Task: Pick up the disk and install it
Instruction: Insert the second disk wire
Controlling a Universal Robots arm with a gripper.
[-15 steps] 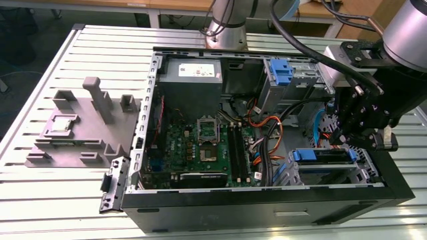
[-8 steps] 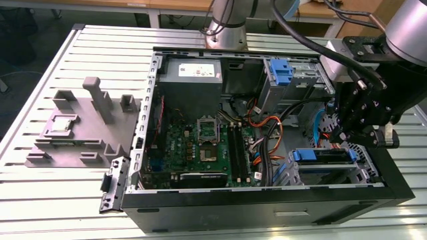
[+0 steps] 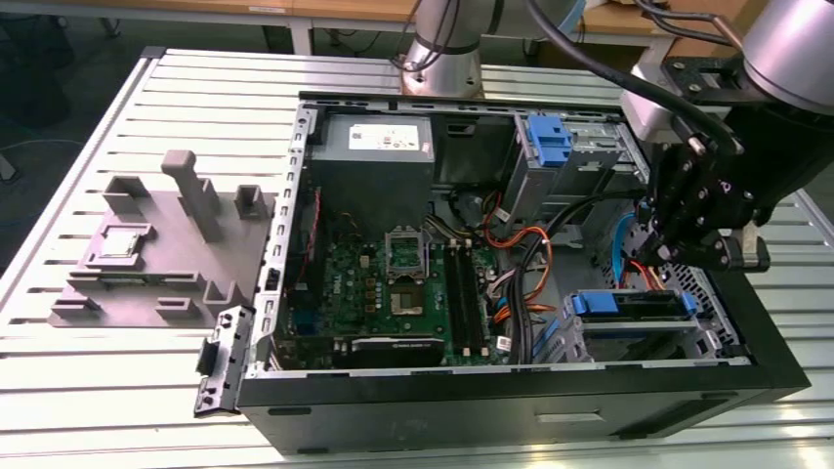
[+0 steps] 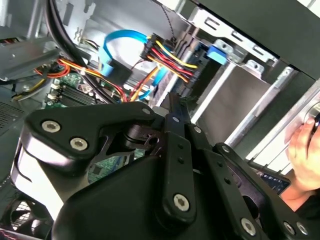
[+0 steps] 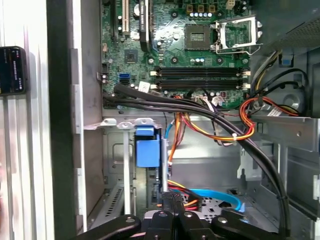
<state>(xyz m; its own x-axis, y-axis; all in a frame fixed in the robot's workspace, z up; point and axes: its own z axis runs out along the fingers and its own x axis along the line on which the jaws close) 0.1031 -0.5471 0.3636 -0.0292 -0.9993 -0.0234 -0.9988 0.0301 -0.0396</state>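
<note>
A white slatted metal worktop (image 3: pixel 156 391) carries an open black computer case (image 3: pixel 521 410). The disk, a flat drive in a blue plastic carrier (image 3: pixel 628 305), sits in the case's lower-right bay in the exterior view. Just above it hangs the black gripper (image 3: pixel 688 220); its fingers (image 4: pixel 176 130) look closed together, holding nothing. A grey moulded fixture (image 3: pixel 163 249) lies mid-left.
</note>
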